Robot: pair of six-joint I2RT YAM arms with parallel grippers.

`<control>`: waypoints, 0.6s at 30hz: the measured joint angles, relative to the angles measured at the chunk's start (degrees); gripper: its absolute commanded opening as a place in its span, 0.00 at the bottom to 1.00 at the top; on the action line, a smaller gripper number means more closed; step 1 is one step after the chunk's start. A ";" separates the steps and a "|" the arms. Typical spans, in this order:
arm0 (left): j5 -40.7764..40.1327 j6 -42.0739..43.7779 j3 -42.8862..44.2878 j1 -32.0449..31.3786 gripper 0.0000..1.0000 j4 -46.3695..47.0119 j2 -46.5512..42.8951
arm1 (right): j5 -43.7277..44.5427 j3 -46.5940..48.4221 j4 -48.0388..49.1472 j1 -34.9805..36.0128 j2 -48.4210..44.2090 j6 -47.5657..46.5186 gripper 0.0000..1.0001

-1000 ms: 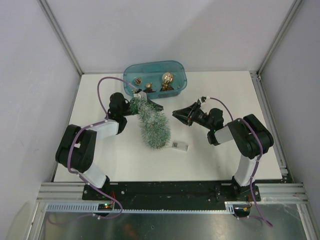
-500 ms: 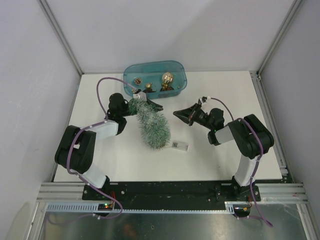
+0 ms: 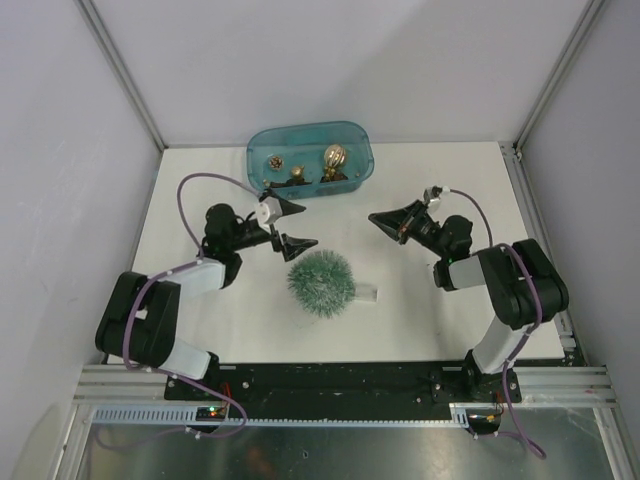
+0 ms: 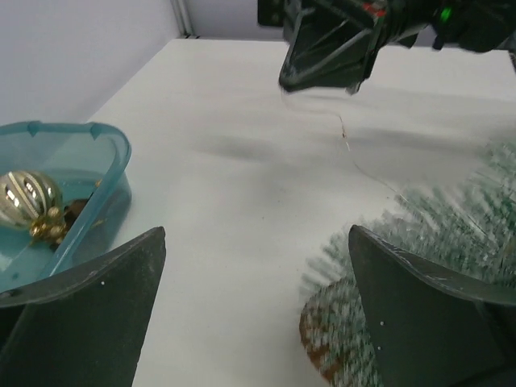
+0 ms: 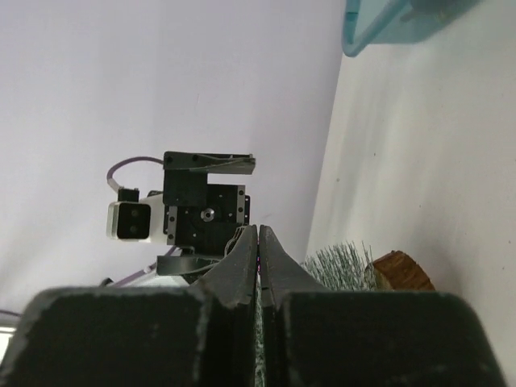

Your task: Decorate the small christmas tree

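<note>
The small christmas tree [image 3: 321, 284] looks round and bristly from above, at the table's middle. In the left wrist view the small christmas tree [image 4: 419, 234] is blurred, its wood base turned toward the camera; the right wrist view also shows the tree [image 5: 343, 262]. My left gripper [image 3: 297, 225] stands open just up-left of the tree, apart from it, nothing between its fingers [image 4: 113, 282]. My right gripper [image 3: 375, 218] is shut, up-right of the tree. A thin thread [image 4: 355, 153] runs from the right gripper [image 4: 322, 76] down to the tree.
A teal tub [image 3: 258, 140] stands at the back and holds a gold ball ornament [image 3: 334, 157] and small brown ornaments [image 3: 275, 161]. The tub's rim [image 4: 105, 145] lies behind my left fingers. A small white tag [image 3: 367, 293] lies beside the tree.
My left gripper opened, let go of the tree and drew back left. The tree went from lying slantwise to round from above, nearer the front. My right gripper shut and pulled back to the right.
</note>
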 measured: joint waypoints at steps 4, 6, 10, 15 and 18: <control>-1.97 2.01 -4.00 1.38 1.00 -1.29 -3.30 | 0.02 -0.61 -0.94 0.04 -4.61 -4.59 0.00; -3.02 3.30 -5.42 1.92 1.00 -2.27 -4.52 | 0.42 -0.59 -2.12 0.24 -7.15 -7.10 0.00; -4.33 4.96 -7.17 2.34 1.00 -3.89 -6.54 | 1.92 1.60 -6.86 1.36 -8.57 -11.65 0.00; -2.64 7.41 -7.26 4.87 1.00 -6.34 -9.09 | 3.52 5.51 -11.63 2.62 -6.16 -15.61 0.00; 0.90 10.19 -5.64 7.65 1.00 -9.81 -11.02 | 3.80 6.19 -13.40 2.62 -3.69 -17.38 0.00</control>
